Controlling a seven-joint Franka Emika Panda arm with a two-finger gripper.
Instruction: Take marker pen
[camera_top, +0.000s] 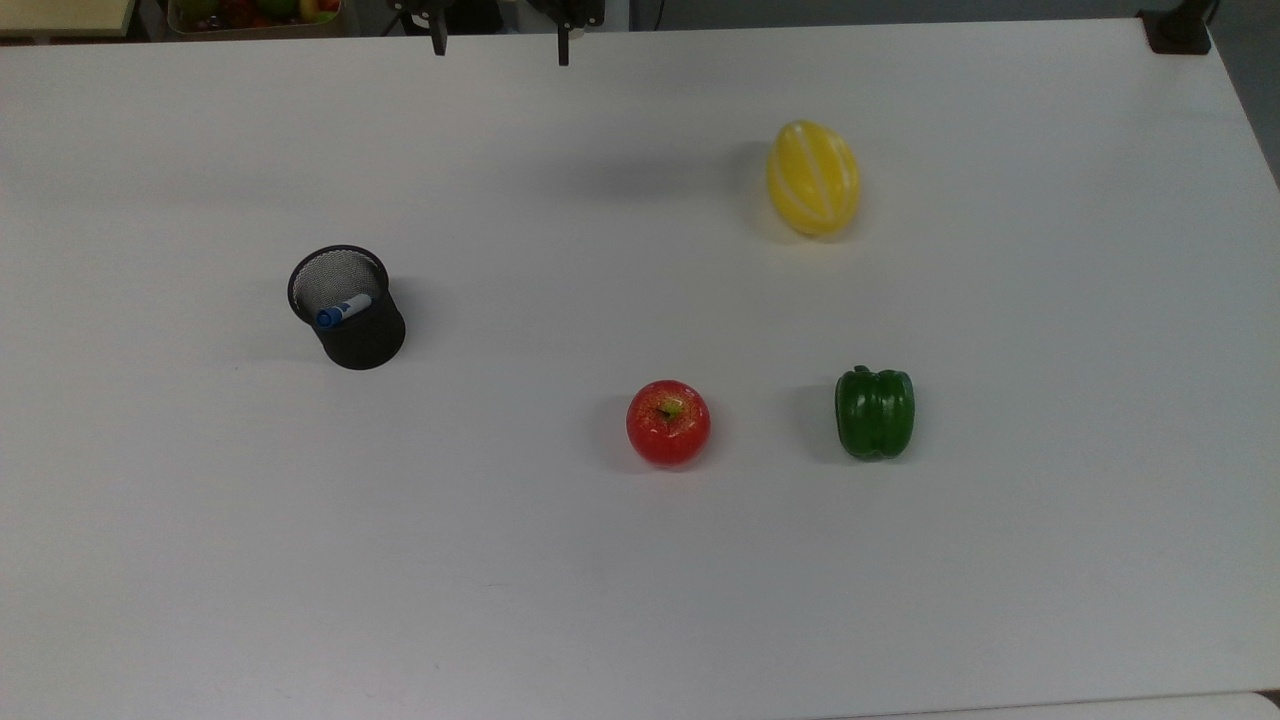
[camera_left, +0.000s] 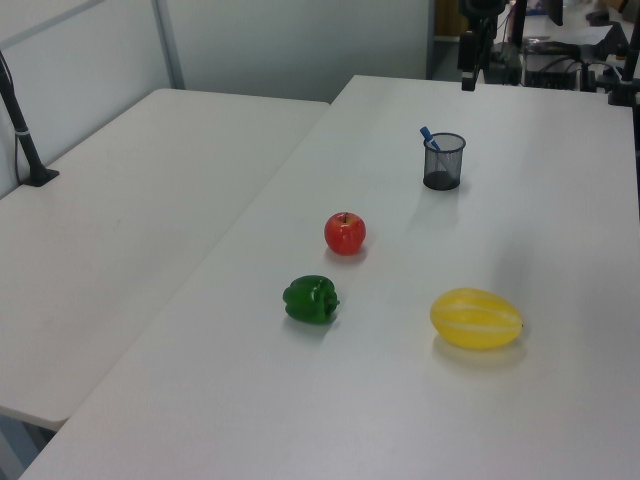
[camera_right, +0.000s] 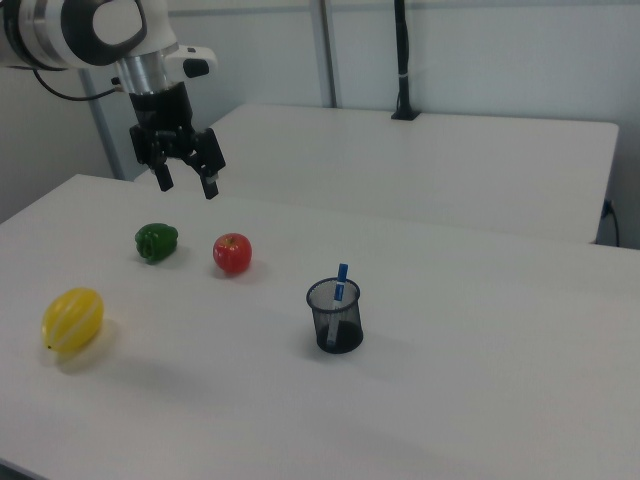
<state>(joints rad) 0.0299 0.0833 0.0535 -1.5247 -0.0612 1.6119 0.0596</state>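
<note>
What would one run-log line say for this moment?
pincer: open, high above table | marker pen: leaning in mesh cup | grasp: not yet

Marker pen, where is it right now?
The marker pen stands tilted inside the black mesh cup, on the top view's left side of the white table, well left of the red apple.

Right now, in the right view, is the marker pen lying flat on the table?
No. The marker pen stands leaning inside the black mesh cup, its blue end poking above the rim.
</note>
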